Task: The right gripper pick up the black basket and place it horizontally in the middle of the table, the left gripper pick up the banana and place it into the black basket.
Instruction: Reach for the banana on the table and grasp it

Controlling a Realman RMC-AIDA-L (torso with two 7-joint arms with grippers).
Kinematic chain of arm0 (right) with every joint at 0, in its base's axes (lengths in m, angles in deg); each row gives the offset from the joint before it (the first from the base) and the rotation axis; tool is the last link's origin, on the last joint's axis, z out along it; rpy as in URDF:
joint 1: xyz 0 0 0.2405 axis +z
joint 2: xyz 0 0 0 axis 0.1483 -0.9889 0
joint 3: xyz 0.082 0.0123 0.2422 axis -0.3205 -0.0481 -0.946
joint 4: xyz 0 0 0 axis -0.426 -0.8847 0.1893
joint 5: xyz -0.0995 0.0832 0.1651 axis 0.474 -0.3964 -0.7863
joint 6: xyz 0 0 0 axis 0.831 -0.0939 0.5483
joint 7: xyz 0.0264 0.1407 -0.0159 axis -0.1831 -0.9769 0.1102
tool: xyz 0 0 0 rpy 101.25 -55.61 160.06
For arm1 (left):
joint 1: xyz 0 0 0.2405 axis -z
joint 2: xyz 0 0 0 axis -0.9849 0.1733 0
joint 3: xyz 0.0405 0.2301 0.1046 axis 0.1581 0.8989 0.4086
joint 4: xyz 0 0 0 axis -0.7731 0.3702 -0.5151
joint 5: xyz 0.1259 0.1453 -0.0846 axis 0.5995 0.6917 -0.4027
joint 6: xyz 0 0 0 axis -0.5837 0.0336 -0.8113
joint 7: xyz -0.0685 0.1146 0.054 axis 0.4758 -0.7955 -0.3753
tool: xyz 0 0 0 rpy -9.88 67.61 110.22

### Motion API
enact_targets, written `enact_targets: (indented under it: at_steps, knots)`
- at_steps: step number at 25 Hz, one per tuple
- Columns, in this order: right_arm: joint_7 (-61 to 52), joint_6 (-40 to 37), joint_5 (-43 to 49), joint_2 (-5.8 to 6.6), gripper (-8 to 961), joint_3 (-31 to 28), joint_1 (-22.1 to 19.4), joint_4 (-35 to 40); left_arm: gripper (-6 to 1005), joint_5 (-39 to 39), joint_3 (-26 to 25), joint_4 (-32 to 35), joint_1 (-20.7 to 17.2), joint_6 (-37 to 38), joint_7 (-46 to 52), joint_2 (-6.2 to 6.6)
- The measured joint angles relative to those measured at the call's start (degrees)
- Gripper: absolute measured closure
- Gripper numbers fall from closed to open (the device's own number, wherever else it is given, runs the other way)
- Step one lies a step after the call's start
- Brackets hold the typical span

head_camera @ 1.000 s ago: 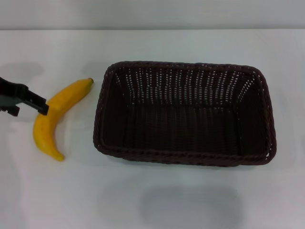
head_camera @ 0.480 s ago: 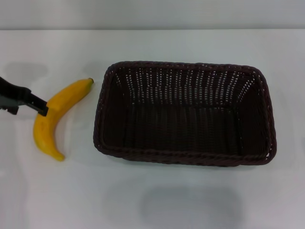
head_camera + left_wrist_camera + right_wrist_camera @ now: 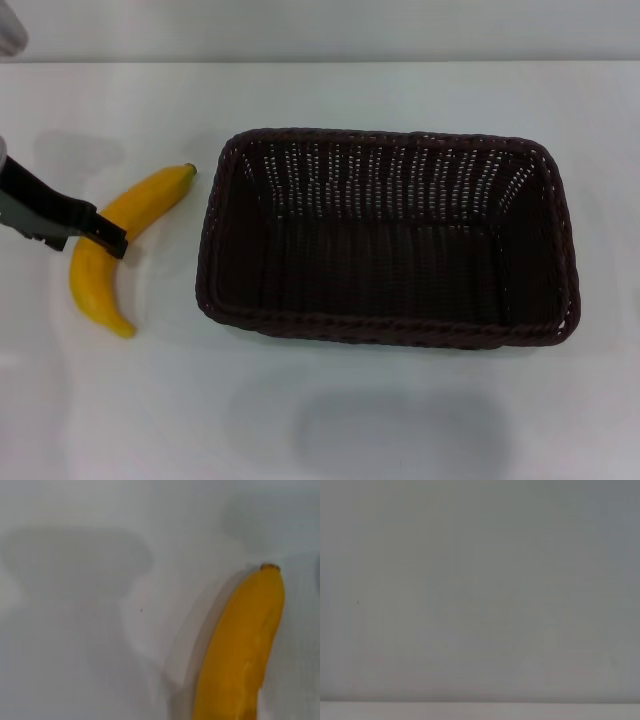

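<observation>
The black basket (image 3: pixel 388 238) stands lengthwise across the middle of the white table (image 3: pixel 330 420), open side up and empty. The banana (image 3: pixel 112 240) lies on the table to the left of the basket, its stem tip toward the basket's far left corner. It also shows in the left wrist view (image 3: pixel 242 650), lying flat. My left gripper (image 3: pixel 108 240) reaches in from the left edge and its dark tip overlaps the banana's middle. The right gripper is out of view.
The right wrist view shows only a plain grey surface. White tabletop surrounds the basket in front and behind, and a soft shadow lies on the table in front of the basket (image 3: pixel 400 430).
My left gripper has moved a little to the right, farther over the banana's middle. The banana and the basket have not moved.
</observation>
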Motion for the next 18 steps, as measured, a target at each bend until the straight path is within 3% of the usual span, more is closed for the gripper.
enact_targets:
  at_steps: [12,18]
  knots:
    - [-0.31,1.27,-0.16,0.03,654,-0.5,-0.12,-0.08,141,5.08,0.04,-0.42,0.17,2.17,2.49,-0.97]
    - [-0.4,1.27,-0.04,0.04,654,-0.49,-0.18,-0.13,243,5.41,0.18,-0.4,0.18,3.17,2.53,-1.3]
